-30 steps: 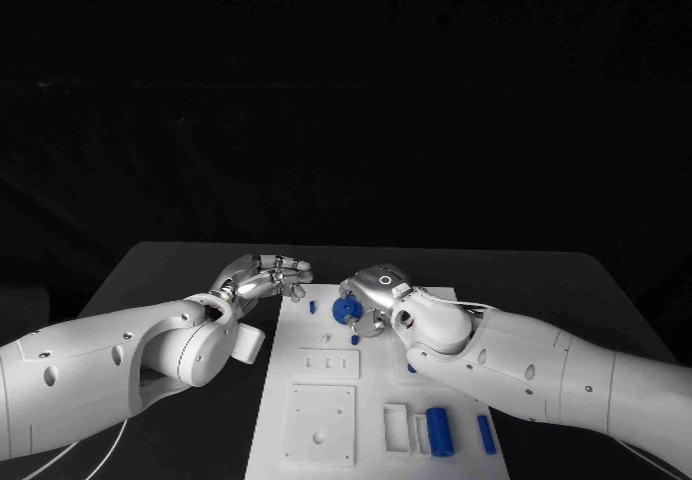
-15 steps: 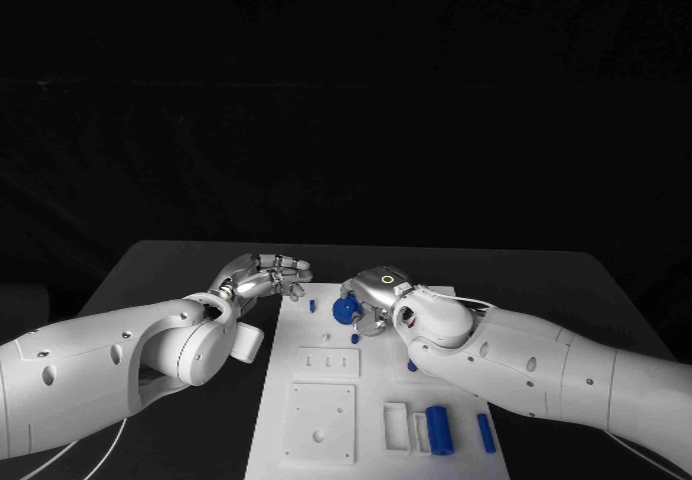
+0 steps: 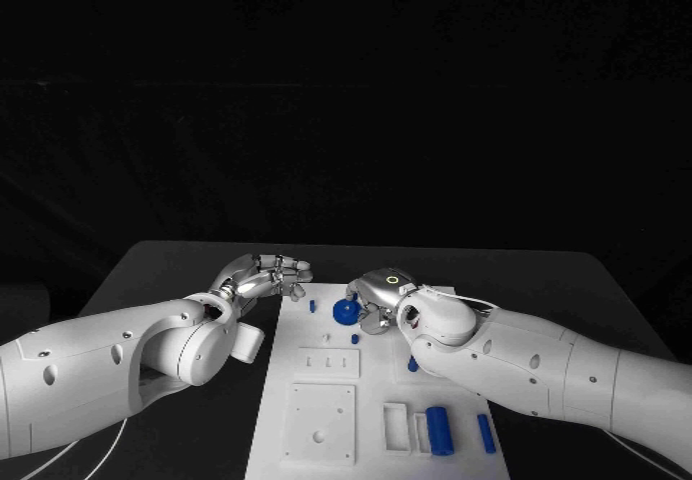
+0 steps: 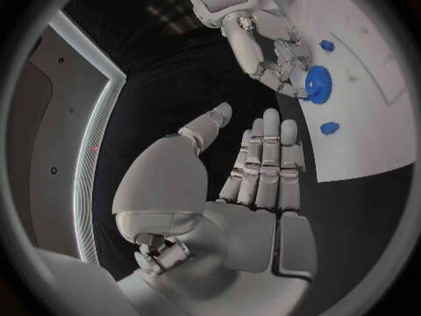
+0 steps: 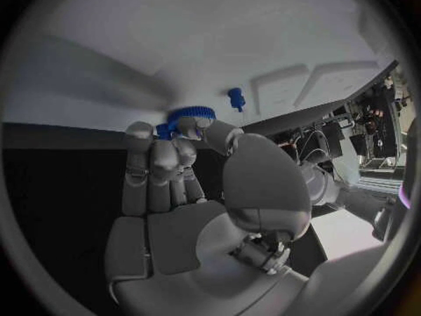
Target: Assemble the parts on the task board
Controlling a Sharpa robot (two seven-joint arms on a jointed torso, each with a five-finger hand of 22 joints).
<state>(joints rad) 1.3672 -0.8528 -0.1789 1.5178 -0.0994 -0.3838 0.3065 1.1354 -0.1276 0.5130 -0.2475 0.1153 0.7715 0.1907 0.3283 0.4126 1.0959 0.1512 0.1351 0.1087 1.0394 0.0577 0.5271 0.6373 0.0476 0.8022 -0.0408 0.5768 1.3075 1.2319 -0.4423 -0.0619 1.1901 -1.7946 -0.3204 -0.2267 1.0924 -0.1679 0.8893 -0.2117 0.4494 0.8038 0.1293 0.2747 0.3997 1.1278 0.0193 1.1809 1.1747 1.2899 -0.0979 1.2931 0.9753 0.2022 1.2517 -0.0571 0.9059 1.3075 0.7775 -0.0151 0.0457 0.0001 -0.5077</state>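
blue gear [image 3: 346, 312] | lying flat | task board [image 3: 320, 420] far end

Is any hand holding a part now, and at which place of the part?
The right hand pinches the blue gear by its toothed rim. The left hand holds nothing.

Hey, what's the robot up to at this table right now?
It's assembling parts on the white task board. The right hand grips a blue gear at the board's far end. The left hand hovers beside the board over the black table, fingers apart, holding nothing. Two blue cylinders lie near the board's near right corner.
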